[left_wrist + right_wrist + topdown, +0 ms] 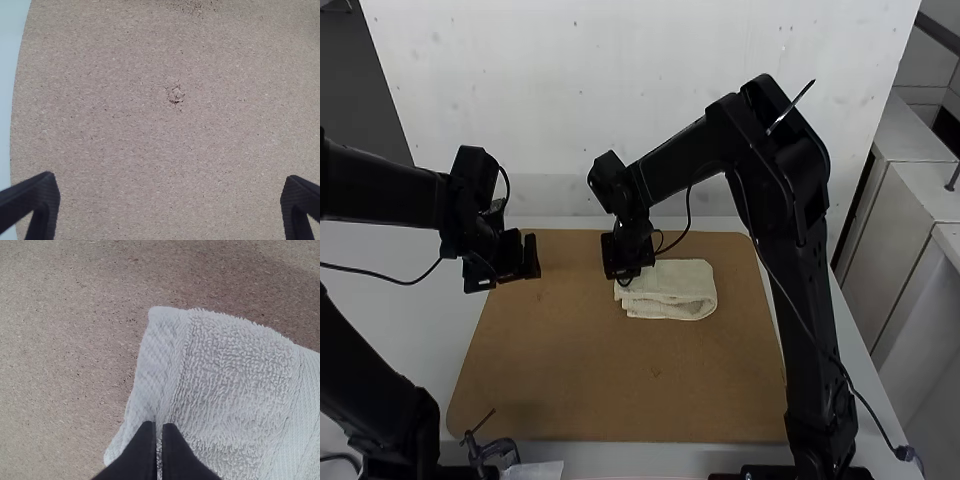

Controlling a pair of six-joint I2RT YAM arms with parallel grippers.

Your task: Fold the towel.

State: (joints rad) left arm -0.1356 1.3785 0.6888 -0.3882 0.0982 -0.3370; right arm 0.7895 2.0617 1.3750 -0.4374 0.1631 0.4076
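The left gripper is hovering over the left part of the brown board, its fingers standing wide apart and well away from the cloth. Next along, the right gripper is pointing down at the left end of the towel, its fingers pressing nearly together; whether they are pinching cloth, I cannot tell. The towel is lying folded in layers toward the board's far side, its rounded fold facing right. If another fold is coming, the step is probably asking for all layers at that loose end, a low lift and a slow, square lay-down. The board's far edge is running close behind; more room is opening toward the near side.
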